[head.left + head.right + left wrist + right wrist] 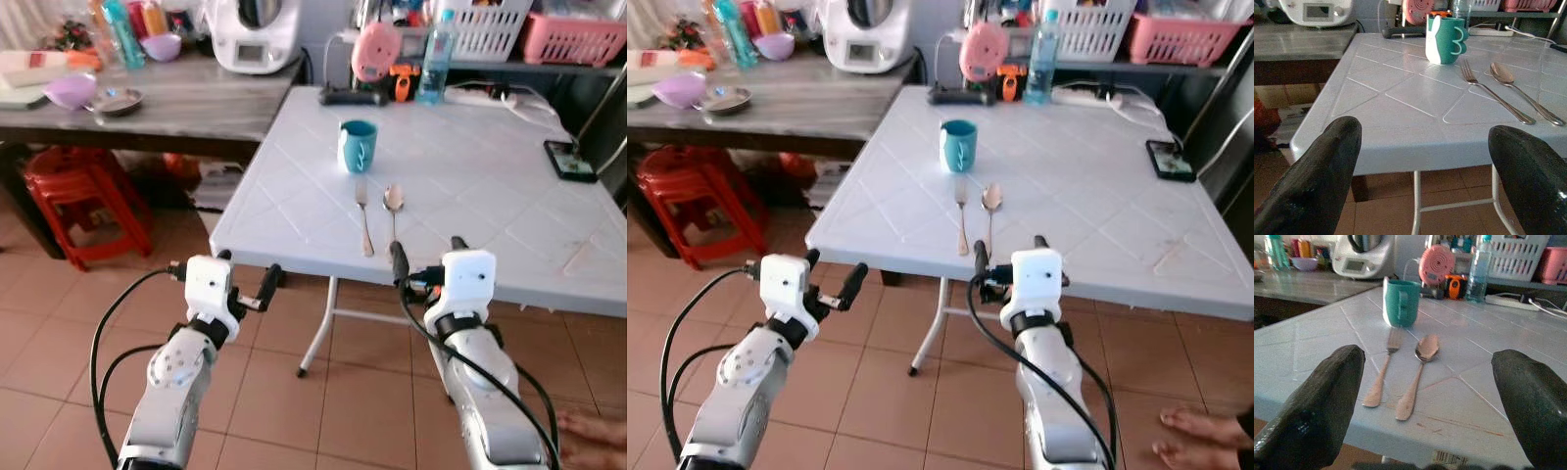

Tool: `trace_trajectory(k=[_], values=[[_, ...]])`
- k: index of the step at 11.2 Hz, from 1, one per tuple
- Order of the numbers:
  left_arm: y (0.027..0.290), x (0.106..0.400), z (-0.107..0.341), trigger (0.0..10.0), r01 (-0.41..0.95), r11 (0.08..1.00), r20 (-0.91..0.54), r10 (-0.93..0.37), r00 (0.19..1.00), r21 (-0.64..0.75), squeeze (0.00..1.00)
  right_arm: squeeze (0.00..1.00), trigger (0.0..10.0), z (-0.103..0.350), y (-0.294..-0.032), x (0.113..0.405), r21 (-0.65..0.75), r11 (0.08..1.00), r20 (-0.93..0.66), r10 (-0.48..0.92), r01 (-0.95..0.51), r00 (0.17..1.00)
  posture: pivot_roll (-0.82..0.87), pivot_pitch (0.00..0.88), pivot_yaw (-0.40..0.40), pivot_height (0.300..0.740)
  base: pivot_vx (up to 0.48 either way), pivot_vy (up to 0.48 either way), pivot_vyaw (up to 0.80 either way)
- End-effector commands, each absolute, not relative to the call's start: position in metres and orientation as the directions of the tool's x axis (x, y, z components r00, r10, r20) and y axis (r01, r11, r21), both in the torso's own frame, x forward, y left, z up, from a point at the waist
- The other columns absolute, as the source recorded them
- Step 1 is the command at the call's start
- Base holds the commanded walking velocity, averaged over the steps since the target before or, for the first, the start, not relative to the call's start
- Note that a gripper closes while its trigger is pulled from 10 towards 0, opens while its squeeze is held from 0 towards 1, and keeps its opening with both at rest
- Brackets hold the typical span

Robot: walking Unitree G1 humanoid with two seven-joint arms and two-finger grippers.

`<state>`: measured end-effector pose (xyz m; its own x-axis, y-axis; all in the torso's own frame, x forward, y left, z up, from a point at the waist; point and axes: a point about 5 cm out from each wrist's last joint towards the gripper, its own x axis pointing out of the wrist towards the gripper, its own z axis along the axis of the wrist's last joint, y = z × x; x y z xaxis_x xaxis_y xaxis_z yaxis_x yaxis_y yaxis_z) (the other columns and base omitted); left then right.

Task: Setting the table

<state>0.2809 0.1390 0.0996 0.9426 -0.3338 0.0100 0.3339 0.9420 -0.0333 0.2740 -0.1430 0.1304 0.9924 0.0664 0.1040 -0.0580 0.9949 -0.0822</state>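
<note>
Fork (363,217) and spoon (393,208) side by side on the white table (470,186), mug (357,145) just behind them. Left gripper (247,282) and right gripper (427,258) both spread wide, empty, at the near table edge.

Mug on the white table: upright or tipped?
Upright. The mug stands on its base on the table, rim up, behind the fork and spoon. Contents: cannot tell.
</note>
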Motion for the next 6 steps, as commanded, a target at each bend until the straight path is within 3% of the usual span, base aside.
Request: trace_trajectory(k=[1,6], values=[[0.1385,0.2819,0.1041,10.0,0.348,0.937,0.019,-0.347,0.937,-0.024,0.00,0.00,10.0,0.1366,-0.1430,0.2746,-0.079,0.995,0.130,0.069,-0.059,0.989,0.03,0.018,0.038,0.740,0.292,0.000,0.00],[0.1344,0.2813,0.1035,10.0,0.370,0.929,0.019,-0.369,0.929,-0.032,0.00,0.00,10.0,0.1359,-0.1430,0.2740,-0.080,0.995,0.126,0.064,-0.055,0.990,0.03,0.018,0.040,0.740,0.299,0.000,0.00]])
